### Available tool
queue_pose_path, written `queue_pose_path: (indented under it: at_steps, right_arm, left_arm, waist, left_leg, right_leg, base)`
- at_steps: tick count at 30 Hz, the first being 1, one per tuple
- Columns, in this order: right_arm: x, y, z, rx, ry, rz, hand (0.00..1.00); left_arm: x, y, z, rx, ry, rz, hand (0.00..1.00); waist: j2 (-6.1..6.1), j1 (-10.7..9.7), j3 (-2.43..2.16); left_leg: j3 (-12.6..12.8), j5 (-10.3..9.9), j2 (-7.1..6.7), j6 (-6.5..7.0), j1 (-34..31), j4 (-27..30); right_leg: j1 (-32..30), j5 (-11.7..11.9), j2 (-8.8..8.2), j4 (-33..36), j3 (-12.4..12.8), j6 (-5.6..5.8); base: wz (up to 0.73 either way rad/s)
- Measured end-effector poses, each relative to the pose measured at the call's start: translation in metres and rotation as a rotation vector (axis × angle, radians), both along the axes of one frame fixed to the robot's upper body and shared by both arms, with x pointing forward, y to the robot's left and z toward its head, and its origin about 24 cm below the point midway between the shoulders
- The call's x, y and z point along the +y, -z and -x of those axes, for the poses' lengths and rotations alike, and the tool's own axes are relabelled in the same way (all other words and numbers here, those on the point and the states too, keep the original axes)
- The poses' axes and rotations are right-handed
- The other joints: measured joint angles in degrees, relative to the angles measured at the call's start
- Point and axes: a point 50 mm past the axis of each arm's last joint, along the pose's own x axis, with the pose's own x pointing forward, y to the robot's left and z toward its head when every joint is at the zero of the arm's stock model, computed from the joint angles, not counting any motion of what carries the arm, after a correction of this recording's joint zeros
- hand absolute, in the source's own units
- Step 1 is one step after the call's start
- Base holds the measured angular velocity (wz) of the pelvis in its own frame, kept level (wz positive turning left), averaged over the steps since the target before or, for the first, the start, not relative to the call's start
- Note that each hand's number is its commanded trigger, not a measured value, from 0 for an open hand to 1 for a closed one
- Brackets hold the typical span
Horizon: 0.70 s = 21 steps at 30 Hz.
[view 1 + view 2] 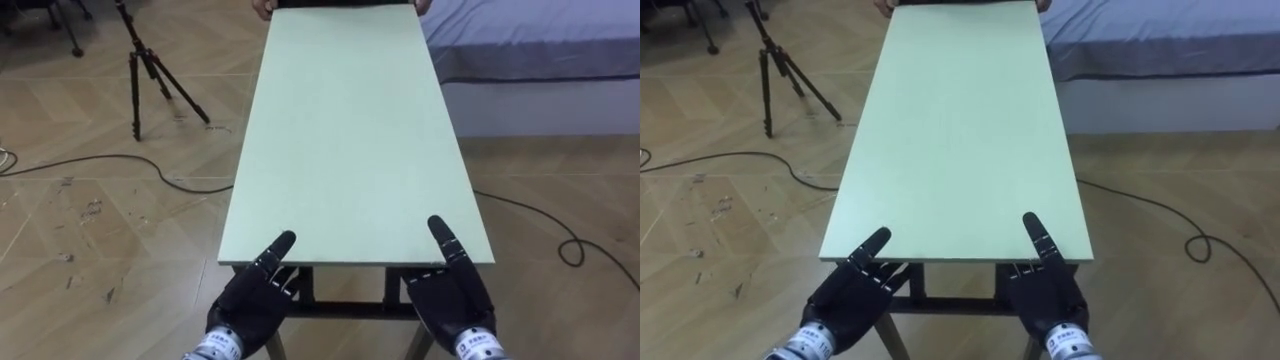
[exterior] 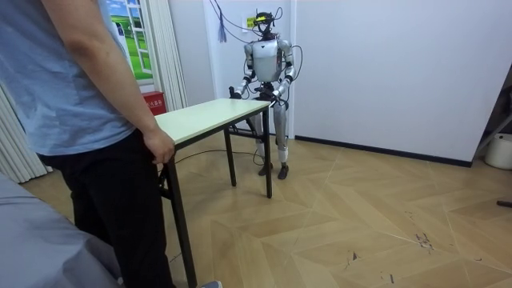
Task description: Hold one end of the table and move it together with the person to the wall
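One long pale green rectangular worktop (image 1: 350, 130) on dark metal legs runs lengthwise away from the robot over the herringbone wooden floor (image 1: 80, 240). It carries nothing.

Both of the robot's hands are at the near short edge, one towards each corner. The black left hand (image 1: 255, 295) has its thumb raised above the board and the rest open at the edge, not yet clasping the worktop. The black right hand (image 1: 452, 290) is open at the edge the same way.

At the far short edge two hands of a person (image 1: 262, 10) show at the corners, cut off by the top of the view. In the room view the person (image 2: 88, 96), in a blue-grey shirt and dark trousers, stands at the room view's left with one hand (image 2: 160, 148) on that end of the worktop. The robot stands upright at the other end, near a white wall.

One black tripod (image 1: 150, 75) stands on the floor left of the worktop, and the legs of a second show in the top left corner. Two dark cables lie on the floor, one on the left (image 1: 120, 160) and one on the right (image 1: 560, 235). One bed with a grey-blue sheet (image 1: 540, 40) stands just to the right of the far end.
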Motion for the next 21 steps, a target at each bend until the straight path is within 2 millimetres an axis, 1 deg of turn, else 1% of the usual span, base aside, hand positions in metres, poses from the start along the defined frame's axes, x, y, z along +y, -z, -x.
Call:
queue_pose_path:
  at_steps: [6, 8, 11, 14, 16, 21]
  right_arm:
    - [0.000, 0.000, 0.000, -0.001, -0.018, 0.028, 1.00]
    - [0.000, 0.003, 0.001, 0.024, -0.020, 0.037, 1.00]
    - [0.003, 0.006, 0.003, 0.069, -0.032, 0.052, 1.00]
    - [0.007, 0.007, 0.004, 0.072, -0.048, 0.059, 1.00]
    - [0.007, 0.007, 0.004, 0.070, -0.050, 0.067, 1.00]
    - [0.011, 0.007, 0.002, 0.068, -0.045, 0.082, 1.00]
  left_arm:
    - [0.001, 0.000, 0.000, 0.018, -0.015, 0.012, 1.00]
    - [0.000, -0.001, -0.001, 0.034, -0.021, 0.011, 1.00]
    - [-0.002, 0.002, 0.000, 0.089, -0.037, 0.000, 1.00]
    - [-0.002, 0.003, 0.001, 0.123, -0.057, 0.009, 1.00]
    - [-0.002, 0.004, 0.003, 0.131, -0.068, 0.031, 1.00]
    - [-0.002, 0.004, 0.003, 0.130, -0.070, 0.012, 1.00]
  waist:
    - [-0.05, 0.44, 0.01]
    - [-0.07, 0.47, 0.01]
    - [-0.09, 0.54, 0.03]
    - [-0.23, 0.52, 0.07]
    - [-0.27, 0.56, 0.07]
    - [-0.29, 0.53, 0.09]
  left_leg:
    - [0.00, 0.00, 0.03, 0.00, -0.19, 0.13]
    - [0.02, 0.00, 0.03, 0.00, -0.24, 0.12]
    - [0.02, 0.00, 0.15, 0.00, -1.10, 0.08]
    - [-0.04, 0.00, 0.23, 0.00, -1.25, 0.07]
    - [-0.04, 0.00, 0.25, -0.01, -1.10, 0.05]
    - [-0.03, -0.01, 0.23, -0.02, -1.10, -0.30]
  right_leg:
    - [-0.42, 0.00, 0.03, 0.08, 0.28, 0.00]
    - [-0.53, 0.00, 0.05, 0.11, 0.35, 0.00]
    - [-1.42, 0.04, 0.06, 0.43, 0.38, -0.05]
    - [-1.87, 0.03, 0.08, 0.91, 0.25, -0.05]
    - [-1.67, 0.05, 0.05, 1.10, 0.01, -0.03]
    - [-1.83, 0.05, 0.00, 1.02, 0.04, -0.03]
  base:
    - [-0.02]
    - [-0.02]
    - [0.00]
    - [-0.10]
    - [-0.13]
    - [-0.01]
